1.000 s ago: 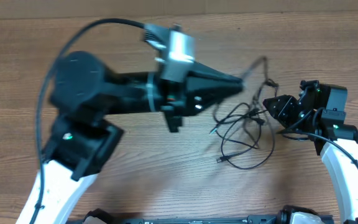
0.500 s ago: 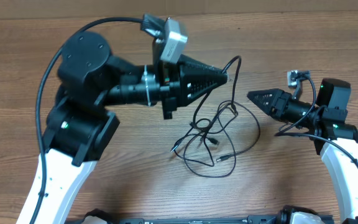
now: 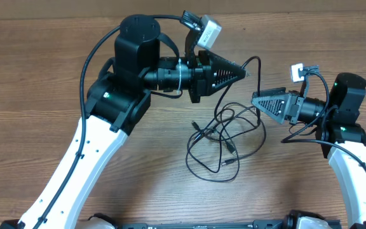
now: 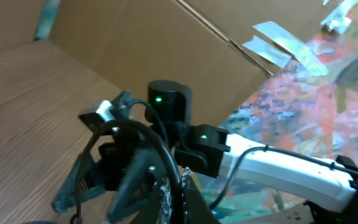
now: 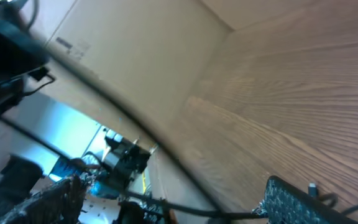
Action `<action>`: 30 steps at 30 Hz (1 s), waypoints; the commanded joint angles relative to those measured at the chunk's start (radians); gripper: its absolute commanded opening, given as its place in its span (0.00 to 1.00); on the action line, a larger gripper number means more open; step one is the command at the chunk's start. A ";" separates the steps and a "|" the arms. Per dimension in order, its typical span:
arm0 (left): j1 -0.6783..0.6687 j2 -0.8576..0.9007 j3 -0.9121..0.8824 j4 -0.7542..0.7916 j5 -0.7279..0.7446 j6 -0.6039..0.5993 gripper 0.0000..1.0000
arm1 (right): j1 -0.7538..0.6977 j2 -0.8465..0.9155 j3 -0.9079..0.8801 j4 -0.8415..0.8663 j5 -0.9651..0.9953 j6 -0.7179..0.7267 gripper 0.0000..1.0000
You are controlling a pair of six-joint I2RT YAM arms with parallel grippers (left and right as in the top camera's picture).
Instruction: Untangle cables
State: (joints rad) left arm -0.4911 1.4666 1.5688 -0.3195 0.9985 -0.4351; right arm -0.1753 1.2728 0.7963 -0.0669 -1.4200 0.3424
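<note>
The cables lie as a loose black tangle on the wooden table between the two arms. One strand rises from the tangle to my left gripper, which hangs above the table and is shut on it. In the left wrist view the strand runs down into the closed left gripper. My right gripper sits just right of the tangle. In its wrist view the right gripper is open, its fingers set wide apart. A thin strand crosses the gap and touches the right finger.
A brown cardboard wall stands behind the table. The left arm's body reaches over the table's left half. The right arm's base is at the right edge.
My right gripper has opened and let go of the cables. The left arm has swung down and back with its strand, and the tangle has slid left and spread out.
</note>
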 commanded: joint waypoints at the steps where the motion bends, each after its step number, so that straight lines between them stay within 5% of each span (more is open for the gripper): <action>1: -0.010 0.020 0.019 0.002 -0.014 0.008 0.04 | 0.002 -0.001 0.007 0.037 -0.089 -0.003 0.91; 5: -0.010 0.037 0.019 0.002 -0.021 0.006 0.04 | 0.002 -0.001 0.007 0.060 -0.123 -0.003 0.89; 9: -0.018 0.037 0.019 0.027 -0.021 -0.049 0.04 | 0.002 -0.001 0.007 0.059 -0.114 -0.003 0.62; 13: -0.020 0.037 0.019 0.107 -0.011 -0.113 0.04 | 0.002 -0.001 0.007 0.058 -0.108 -0.003 0.50; 23: -0.020 0.037 0.019 0.488 -0.011 -0.345 0.04 | 0.057 -0.001 0.007 0.031 0.001 -0.004 0.42; 30: -0.020 0.037 0.019 0.562 -0.011 -0.412 0.04 | 0.105 0.000 0.007 -0.099 0.204 -0.013 0.30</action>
State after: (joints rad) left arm -0.5045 1.5063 1.5692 0.2268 0.9840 -0.7986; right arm -0.0883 1.2728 0.7963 -0.1413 -1.3190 0.3378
